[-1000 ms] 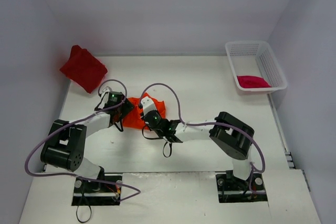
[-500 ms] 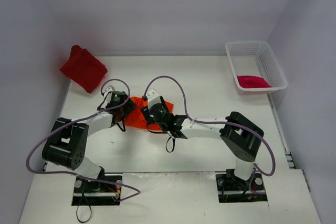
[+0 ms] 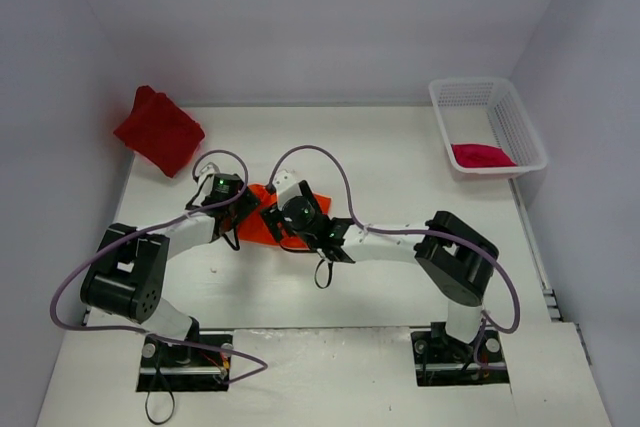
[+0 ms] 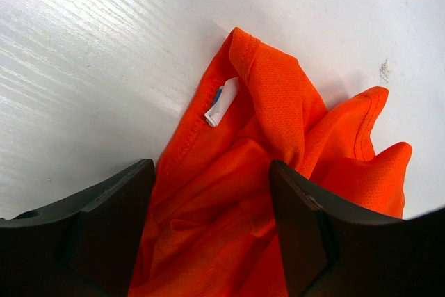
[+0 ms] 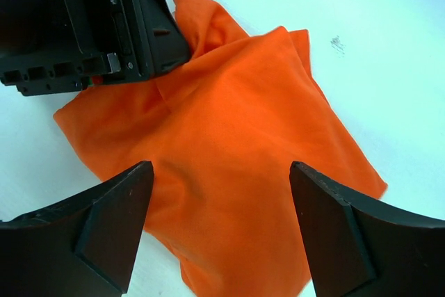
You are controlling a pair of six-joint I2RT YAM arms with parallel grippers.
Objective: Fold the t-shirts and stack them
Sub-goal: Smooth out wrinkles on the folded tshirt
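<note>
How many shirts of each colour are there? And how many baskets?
Orange t-shirt: 1
Dark red t-shirt: 1
Pink t-shirt: 1
White basket: 1
Total: 4

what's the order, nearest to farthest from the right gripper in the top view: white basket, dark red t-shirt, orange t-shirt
1. orange t-shirt, directly beneath the right gripper, mid-table.
2. dark red t-shirt, far-left corner.
3. white basket, far-right corner.

White-black arms (image 3: pixel 176 235), purple cables (image 3: pixel 312 147) (green wrist lights (image 3: pixel 219 184)).
</note>
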